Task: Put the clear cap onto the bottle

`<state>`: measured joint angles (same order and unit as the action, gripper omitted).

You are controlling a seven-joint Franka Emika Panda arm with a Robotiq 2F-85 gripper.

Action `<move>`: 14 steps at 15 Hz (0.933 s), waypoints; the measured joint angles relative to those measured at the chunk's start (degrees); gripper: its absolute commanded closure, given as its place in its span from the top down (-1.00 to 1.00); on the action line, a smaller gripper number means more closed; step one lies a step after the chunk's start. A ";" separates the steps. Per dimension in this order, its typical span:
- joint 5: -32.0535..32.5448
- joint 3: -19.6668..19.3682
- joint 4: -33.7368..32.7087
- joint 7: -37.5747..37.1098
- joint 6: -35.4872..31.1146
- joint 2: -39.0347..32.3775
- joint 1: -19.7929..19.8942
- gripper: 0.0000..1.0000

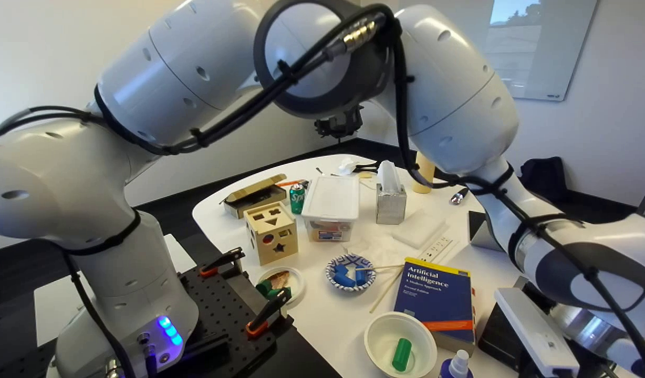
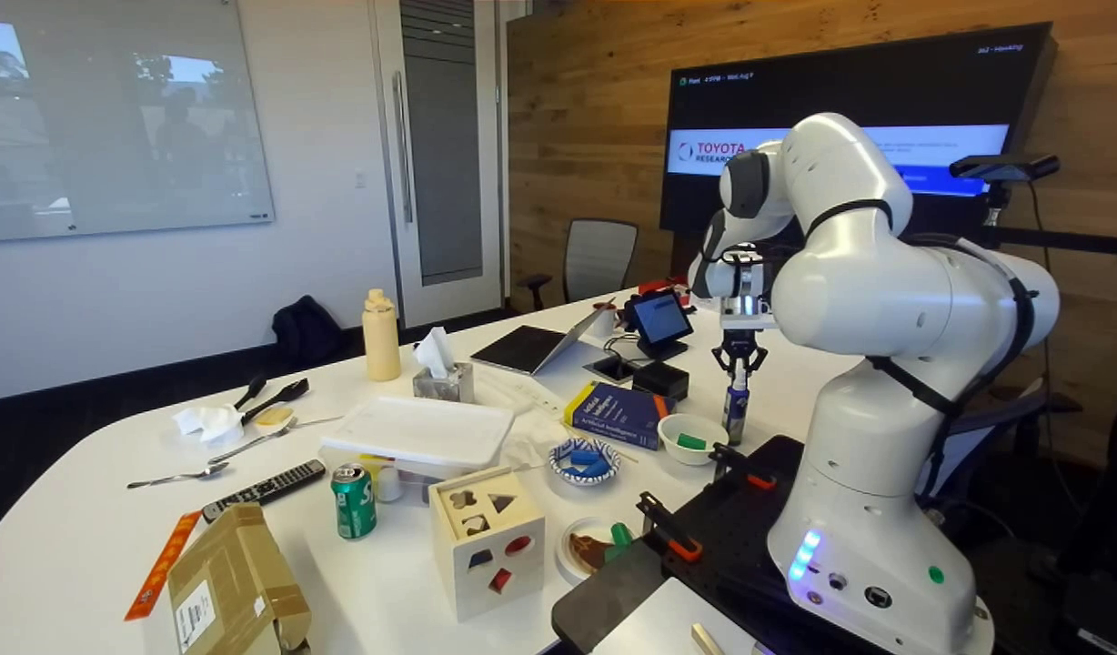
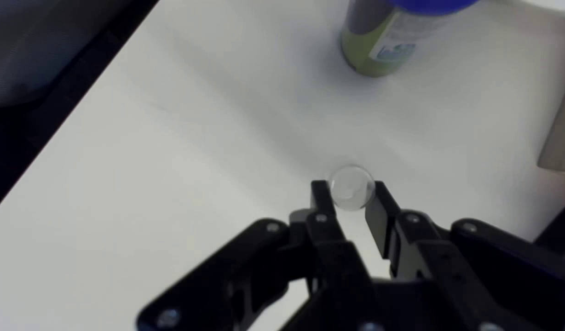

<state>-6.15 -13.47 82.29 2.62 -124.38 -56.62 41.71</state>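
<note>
Blue bottle (image 2: 735,417): upright, long axis vertical, right of centre in an exterior view; in the wrist view the top edge cuts it off, its base towards the lower left.
Nozzle (image 1: 460,361): white, pointing up, at the bottom edge right of centre in an exterior view.
Clear cap (image 3: 351,187): between the fingertips (image 3: 321,196), a little below and right of the middle of the wrist view; seen end-on as a round outline, so its long axis lies roughly along the camera's line of sight. Which end is open, I cannot tell.
End effector (image 3: 350,195): grasping the clear cap, one fingertip on each side; it fills the lower middle of the wrist view, and in an exterior view it points straight down.
Cap to bottle: apart in the wrist view, white worktop (image 3: 172,184) showing between.
White bowl (image 1: 380,336): bottom edge, right of centre in an exterior view, a green cylinder (image 1: 401,354) inside.
Book (image 1: 435,302): cover up, just above and right of the white bowl.
Patterned bowl (image 1: 331,270): near centre of that view, holding blue blocks (image 1: 346,280).
</note>
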 measured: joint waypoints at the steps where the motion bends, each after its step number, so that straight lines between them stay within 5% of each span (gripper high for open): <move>1: 0.04 -0.19 0.79 -0.38 1.95 1.53 -0.50 -0.88; 9: 0.14 -3.34 16.34 -0.75 3.97 16.04 -3.43 -0.88; 14: 0.18 -3.88 30.11 -0.67 -1.81 25.64 -5.24 -0.88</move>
<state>-5.97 -17.35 112.40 1.95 -126.20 -30.98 36.47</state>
